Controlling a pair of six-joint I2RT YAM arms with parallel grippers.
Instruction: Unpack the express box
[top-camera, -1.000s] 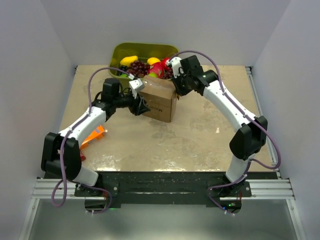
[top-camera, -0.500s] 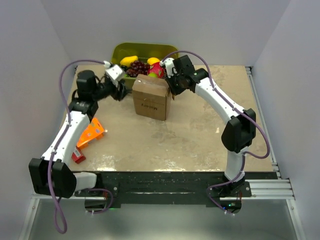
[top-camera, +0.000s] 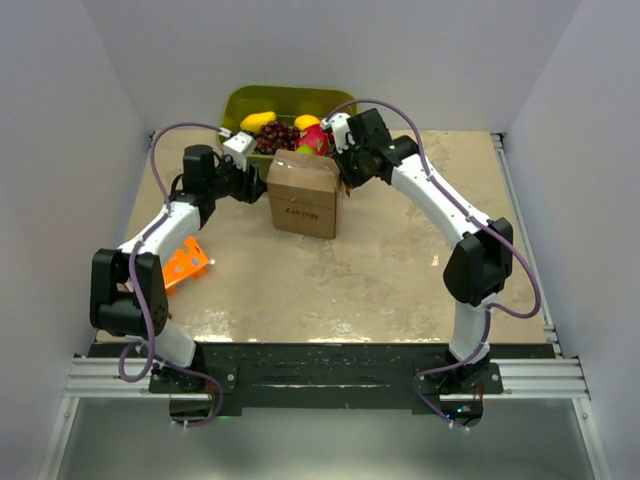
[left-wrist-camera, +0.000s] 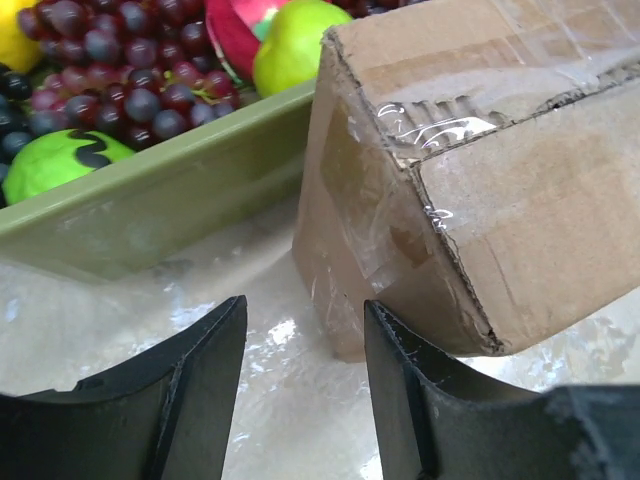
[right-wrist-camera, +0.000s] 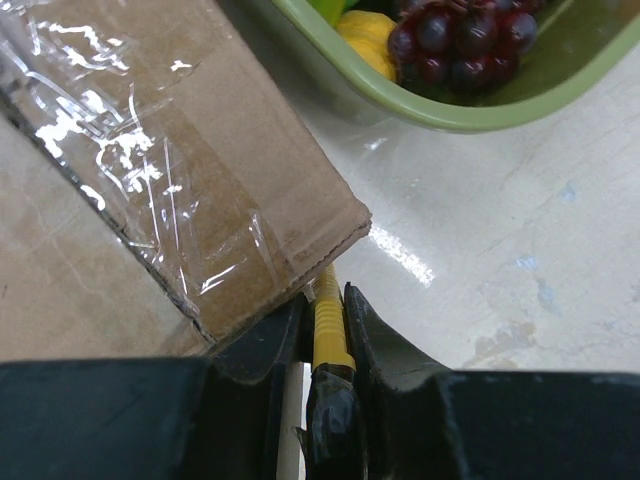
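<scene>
Left hand (left-wrist-camera: 303, 315) gapes beside the express box (left-wrist-camera: 480, 200) by the bench's (top-camera: 400, 270) far edge; right hand (right-wrist-camera: 325, 300) pinches a yellow tool (right-wrist-camera: 328, 332).

express box (top-camera: 303, 195) side print, unreadably small

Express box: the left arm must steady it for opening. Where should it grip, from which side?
Probably its top left flap edge: the express box looks wider than the open left gripper, so only a thin edge fits. Come from the left, clear of the fruit bin.
</scene>
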